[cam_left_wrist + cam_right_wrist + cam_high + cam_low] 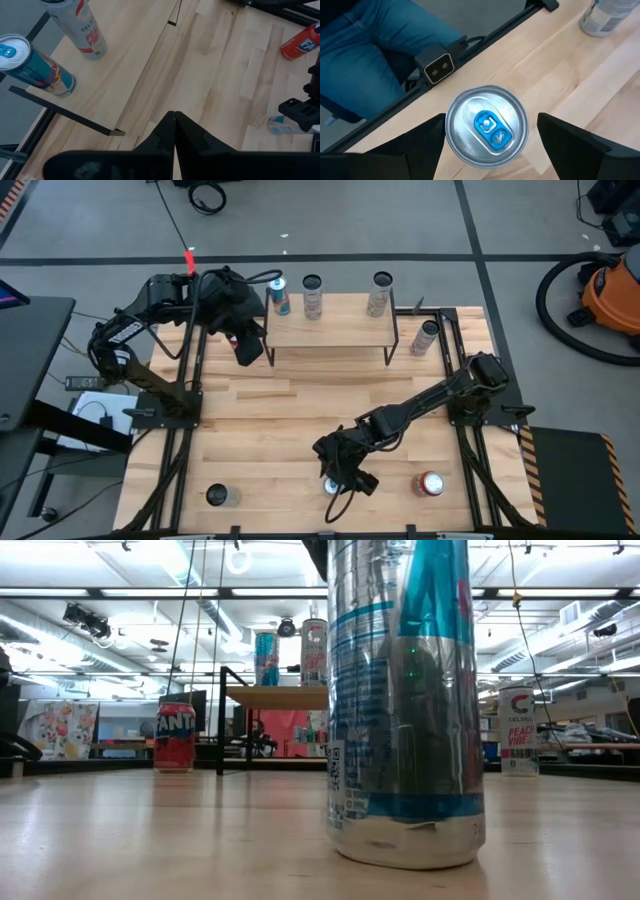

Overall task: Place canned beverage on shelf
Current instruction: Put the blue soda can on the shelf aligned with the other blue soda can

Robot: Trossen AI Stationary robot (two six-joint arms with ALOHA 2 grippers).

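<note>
Can upright btwn open right gripper fingers, untouched.

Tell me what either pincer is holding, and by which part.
Nothing is held. The right pincer stands open around the upright silver can with a blue tab; the left pincer is shut, empty.

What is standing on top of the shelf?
Three upright cans stand along the shelf's back edge: a blue can, a white can and a silver can. The table beneath is clear.
</note>
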